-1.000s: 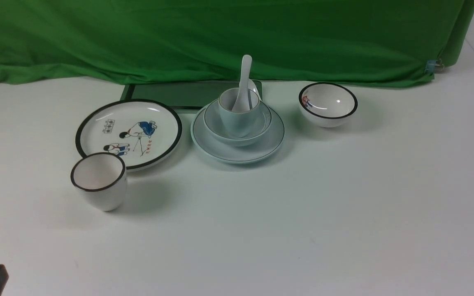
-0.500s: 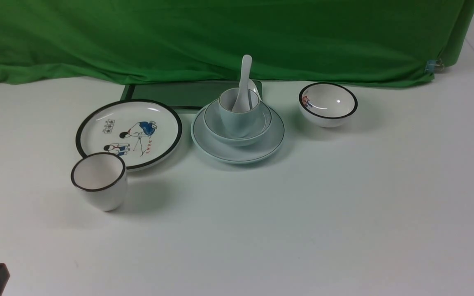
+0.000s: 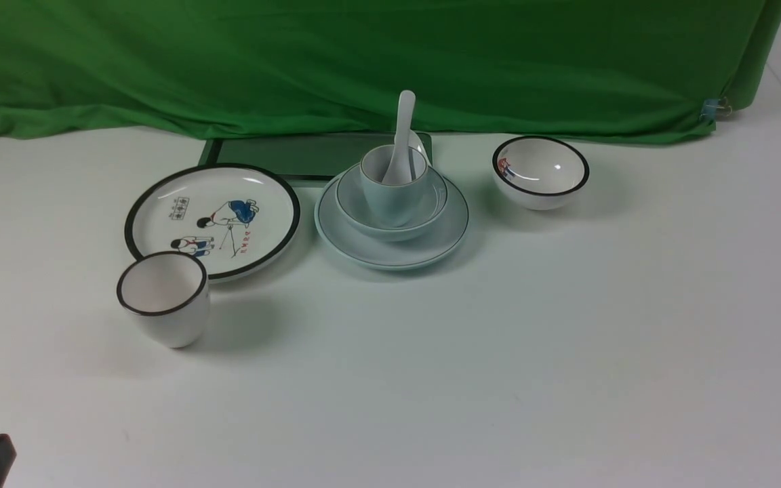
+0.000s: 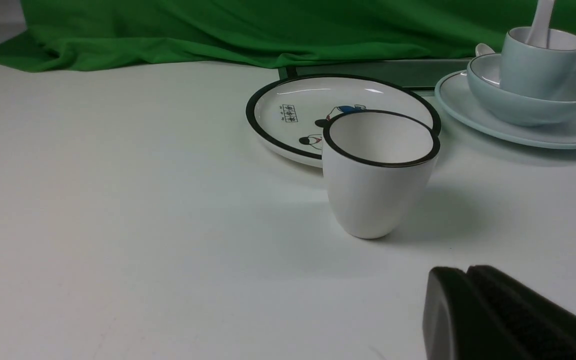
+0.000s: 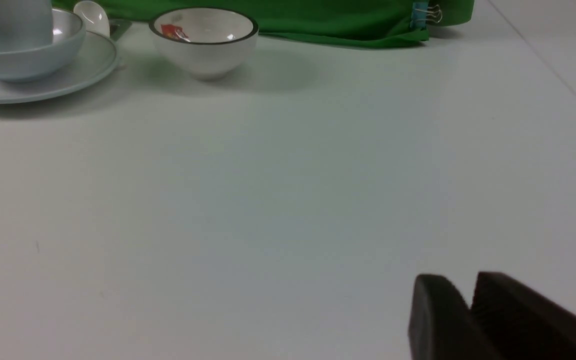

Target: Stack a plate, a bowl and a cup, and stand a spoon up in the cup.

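Stack looks finished, nothing visibly left.
Spoon [image 3: 402, 135] stands in cup [image 3: 394, 184], in bowl [image 3: 390, 203], on plate [image 3: 390, 227]; left gripper [image 4: 468, 280] pressed together, empty; right gripper [image 5: 469, 295] shows a slight gap, empty.

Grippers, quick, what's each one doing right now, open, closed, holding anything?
Left gripper: closed, holding nothing.
Right gripper: holding nothing; a small notch shows between the fingertips, but open or closed cannot be told.
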Tool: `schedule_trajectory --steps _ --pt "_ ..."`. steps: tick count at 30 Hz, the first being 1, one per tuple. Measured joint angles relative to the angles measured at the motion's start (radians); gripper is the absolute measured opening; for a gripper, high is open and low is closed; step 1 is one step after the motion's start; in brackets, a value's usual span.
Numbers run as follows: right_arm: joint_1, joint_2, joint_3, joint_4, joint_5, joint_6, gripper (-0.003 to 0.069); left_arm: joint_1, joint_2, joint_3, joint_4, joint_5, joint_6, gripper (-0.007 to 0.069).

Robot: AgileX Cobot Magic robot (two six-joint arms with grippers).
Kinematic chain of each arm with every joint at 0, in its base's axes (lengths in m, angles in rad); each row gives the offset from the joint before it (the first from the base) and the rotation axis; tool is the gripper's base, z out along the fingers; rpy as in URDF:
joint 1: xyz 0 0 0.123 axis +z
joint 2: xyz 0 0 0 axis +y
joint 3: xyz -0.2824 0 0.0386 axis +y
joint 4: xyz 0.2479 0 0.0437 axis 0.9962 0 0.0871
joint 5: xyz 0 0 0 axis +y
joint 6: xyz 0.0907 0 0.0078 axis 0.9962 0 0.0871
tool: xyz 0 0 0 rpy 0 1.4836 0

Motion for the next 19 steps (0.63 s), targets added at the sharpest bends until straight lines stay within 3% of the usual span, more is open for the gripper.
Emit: schedule_trajectory --steps 19 --pt "0.0 0.0 0.0 -0.001 0.0 0.001 0.0192 0.0 0.0 0.0 0.0 0.0 0.0 -0.0029"
